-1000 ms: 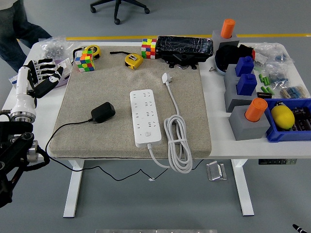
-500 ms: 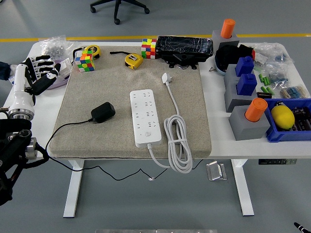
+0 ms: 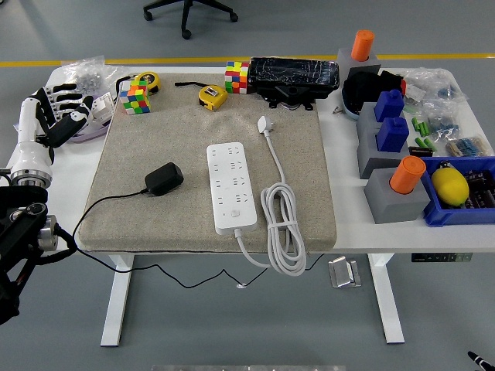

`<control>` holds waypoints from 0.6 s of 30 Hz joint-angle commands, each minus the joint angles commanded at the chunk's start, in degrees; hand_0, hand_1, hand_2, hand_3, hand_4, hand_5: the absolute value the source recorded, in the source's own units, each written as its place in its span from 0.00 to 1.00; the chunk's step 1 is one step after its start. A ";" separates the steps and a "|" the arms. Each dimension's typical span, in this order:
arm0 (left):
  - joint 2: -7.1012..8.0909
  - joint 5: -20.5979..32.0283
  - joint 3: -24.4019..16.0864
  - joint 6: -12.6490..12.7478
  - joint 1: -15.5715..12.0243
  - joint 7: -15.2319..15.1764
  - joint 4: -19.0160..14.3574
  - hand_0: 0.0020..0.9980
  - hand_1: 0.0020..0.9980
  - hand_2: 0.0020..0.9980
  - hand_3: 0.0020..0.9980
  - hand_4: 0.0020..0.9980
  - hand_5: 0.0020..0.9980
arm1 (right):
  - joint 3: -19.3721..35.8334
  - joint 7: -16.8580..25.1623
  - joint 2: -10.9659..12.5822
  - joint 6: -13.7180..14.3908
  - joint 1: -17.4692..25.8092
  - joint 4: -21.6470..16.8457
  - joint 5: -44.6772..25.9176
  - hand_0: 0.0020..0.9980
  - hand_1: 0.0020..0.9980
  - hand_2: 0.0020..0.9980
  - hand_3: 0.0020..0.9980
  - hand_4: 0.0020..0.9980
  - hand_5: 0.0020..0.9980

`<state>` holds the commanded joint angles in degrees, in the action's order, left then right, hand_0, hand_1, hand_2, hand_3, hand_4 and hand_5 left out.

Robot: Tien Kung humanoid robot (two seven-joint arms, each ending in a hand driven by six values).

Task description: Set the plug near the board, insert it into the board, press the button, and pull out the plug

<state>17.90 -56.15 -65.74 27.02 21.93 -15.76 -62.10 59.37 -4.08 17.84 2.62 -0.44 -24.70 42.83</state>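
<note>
A white table [image 3: 348,232] stands on a grey floor, a beige mat [image 3: 294,139] covering its middle; the black plug [image 3: 164,178] lies near the mat's left edge, just beside the white board [image 3: 231,187] at the mat's centre; the left hand [image 3: 58,114] hovers at the table's left edge, fingers spread, holding nothing

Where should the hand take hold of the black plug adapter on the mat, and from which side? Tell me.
Grip the black plug adapter by its blocky body, fingers across its two long flanks, coming down from above on the left. It lies flat on the mat left of the power strip, and its cable leaves toward the left, so keep off that end. The left hand is open and nearest.
</note>
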 joint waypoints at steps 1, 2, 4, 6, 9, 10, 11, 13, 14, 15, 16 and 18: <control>0.02 0.02 0.07 -0.03 -0.01 0.04 0.02 0.46 0.53 0.56 0.59 0.79 0.20 | 0.07 0.00 0.03 0.01 0.04 -0.02 0.04 0.61 0.66 0.64 0.57 0.98 0.59; 0.05 0.04 0.14 -0.05 -0.02 0.07 0.03 0.46 0.53 0.56 0.59 0.79 0.20 | 0.15 0.00 0.02 0.01 0.09 -0.02 0.06 0.61 0.66 0.64 0.57 0.98 0.59; 0.19 0.10 0.41 -0.11 0.03 0.13 0.04 0.46 0.52 0.56 0.59 0.78 0.21 | 0.55 -0.02 -0.17 -0.01 0.44 -0.04 0.22 0.61 0.67 0.64 0.57 0.98 0.59; 0.27 0.15 0.54 -0.15 0.10 0.22 0.01 0.46 0.52 0.56 0.59 0.78 0.21 | 0.81 -0.06 -0.27 -0.05 0.80 -0.09 0.34 0.61 0.67 0.64 0.57 0.98 0.59; 0.38 0.15 0.55 -0.16 -0.04 0.23 -0.33 0.45 0.52 0.56 0.59 0.78 0.21 | 1.27 -0.05 -0.21 0.03 1.18 -0.10 0.48 0.61 0.67 0.64 0.57 0.98 0.59; 0.40 0.17 0.63 -0.15 -0.05 0.23 -0.36 0.45 0.52 0.56 0.59 0.78 0.21 | 1.44 -0.03 -0.21 0.05 1.26 -0.08 0.49 0.61 0.67 0.64 0.57 0.98 0.59; 0.43 0.19 0.73 -0.16 -0.04 0.24 -0.36 0.45 0.52 0.56 0.59 0.78 0.21 | 1.54 -0.04 -0.23 0.05 1.31 -0.03 0.49 0.61 0.67 0.64 0.57 0.98 0.59; 0.57 0.20 1.02 -0.16 0.11 0.25 -0.41 0.45 0.52 0.56 0.59 0.78 0.21 | 1.79 -0.04 -0.39 0.05 1.44 0.08 0.55 0.61 0.67 0.64 0.57 0.98 0.59; 0.59 0.22 1.06 -0.16 0.18 0.26 -0.44 0.45 0.52 0.56 0.59 0.78 0.21 | 1.81 -0.05 -0.42 0.03 1.44 0.08 0.56 0.61 0.67 0.64 0.57 0.98 0.59; 0.61 0.23 1.07 -0.16 0.24 0.25 -0.51 0.45 0.52 0.56 0.59 0.78 0.21 | 1.83 -0.05 -0.45 0.02 1.40 0.05 0.60 0.61 0.67 0.64 0.57 0.98 0.59; 0.64 0.24 1.10 -0.16 0.33 0.25 -0.61 0.45 0.52 0.56 0.59 0.78 0.21 | 1.88 -0.04 -0.46 0.01 1.32 -0.02 0.65 0.61 0.67 0.64 0.57 0.98 0.59; 0.66 0.26 1.19 -0.16 0.43 0.23 -0.71 0.45 0.52 0.56 0.59 0.78 0.21 | 1.94 -0.03 -0.43 0.02 1.22 -0.15 0.73 0.61 0.67 0.64 0.57 0.98 0.59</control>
<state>18.56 -55.89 -64.55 26.86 22.36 -15.54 -62.81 61.31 -4.11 17.41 2.65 0.78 -24.86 43.55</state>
